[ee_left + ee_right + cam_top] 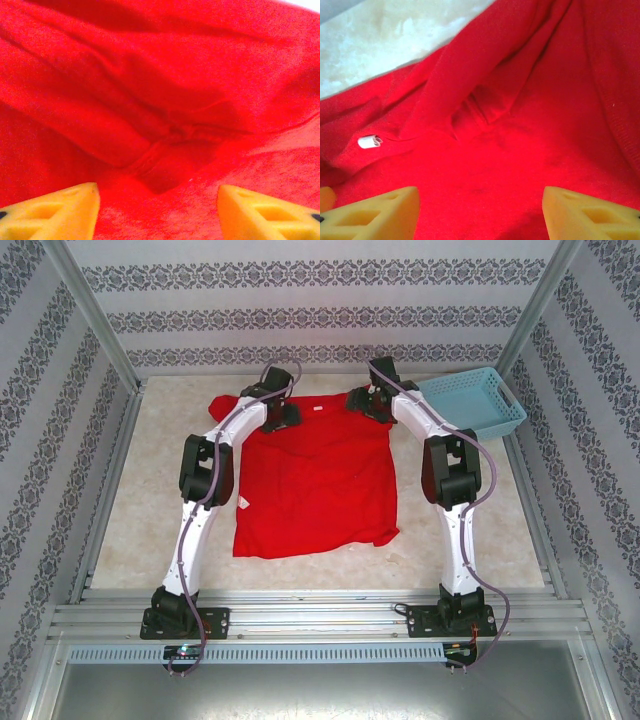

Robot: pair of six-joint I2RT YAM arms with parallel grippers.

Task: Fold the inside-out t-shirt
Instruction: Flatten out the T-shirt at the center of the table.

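The left end effector (157, 212) hangs low over the far left part of the shirt (315, 480), near the shoulder. Its jaws stand apart with nothing between them but loose cloth underneath, so it is open and holding nothing. Ahead of it the wrist view shows a deep fold and a puckered seam (185, 132).

The step in hand looks like a two-point pinch along the far edge, ready for a fold or a lift. To do it well, each side should come down on a ridge of cloth and not on a flat patch, catch only the layers meant to move, and close at the same time as the other so the edge comes up level.

The shirt lies mid-bench (150, 490), mostly spread, with the hem toward the arm bases. It is plain bright red with soft wrinkles across the body, and the near right corner is bunched.

The right end effector (480, 212) is over the far right shoulder area, also open and empty. A raised fold runs diagonally ahead of it, with a small white tag (370, 142) to its left near the shirt's edge, and bare bench lies beyond.

A blue basket (472, 400) sits at the far right, apart from the shirt.
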